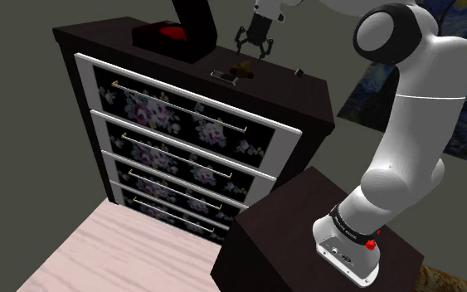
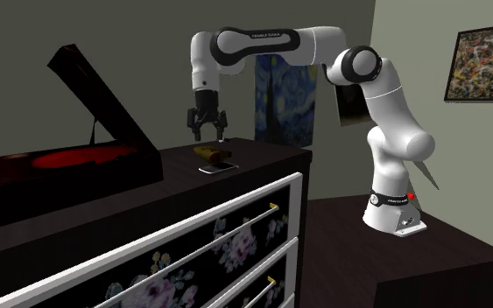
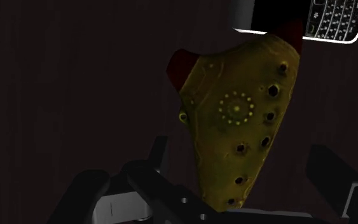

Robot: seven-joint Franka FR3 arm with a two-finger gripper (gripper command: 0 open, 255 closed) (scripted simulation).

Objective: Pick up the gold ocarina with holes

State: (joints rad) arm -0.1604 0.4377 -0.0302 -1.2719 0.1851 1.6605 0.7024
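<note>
The dark top of a chest of drawers (image 1: 302, 98) with floral fronts served as the work surface in the shoulder view, and the gripper (image 1: 255, 45) hung over it with its fingers spread, nothing between them. The gold ocarina (image 1: 241, 68) lay just below the fingertips, apart from them, so the hand looked lined up for a straight descent. In the second exterior view, the gripper (image 2: 209, 136) stood upright above the ocarina (image 2: 209, 152). A phone (image 2: 218, 165) rested just past the ocarina, outside the fingers' span, and an open box with a red lining (image 2: 69, 166) sat well off to one side. In the wrist view, the ocarina (image 3: 234, 121), holes facing up, ran lengthwise between the fingers (image 3: 327, 168). They looked placed to close across its narrow width, clear of the phone (image 3: 336, 19) beyond its far end.
</note>
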